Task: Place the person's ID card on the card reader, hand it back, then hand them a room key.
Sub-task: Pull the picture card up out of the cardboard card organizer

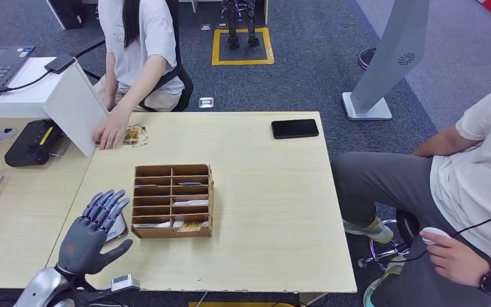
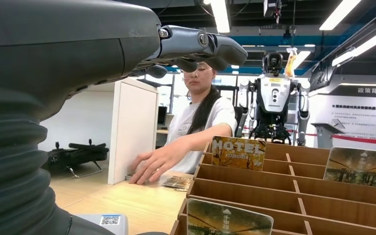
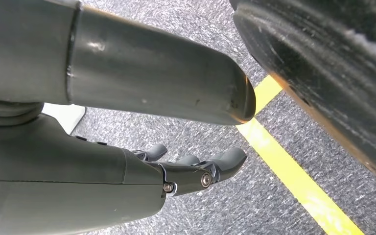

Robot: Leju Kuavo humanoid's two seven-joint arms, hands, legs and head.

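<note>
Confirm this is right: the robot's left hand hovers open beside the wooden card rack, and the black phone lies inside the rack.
Not quite. The black phone lies flat on the table, apart from the wooden card rack, near the far edge, as the head view shows. The left hand does hover open beside the rack.

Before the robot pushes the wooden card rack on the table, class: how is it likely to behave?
The wooden card rack looks like thin board, so probably light; a push would likely slide it across the smooth table. It sits low and wide, so tipping seems unlikely. The loose cards standing in its slots could shift or drop out.
</note>
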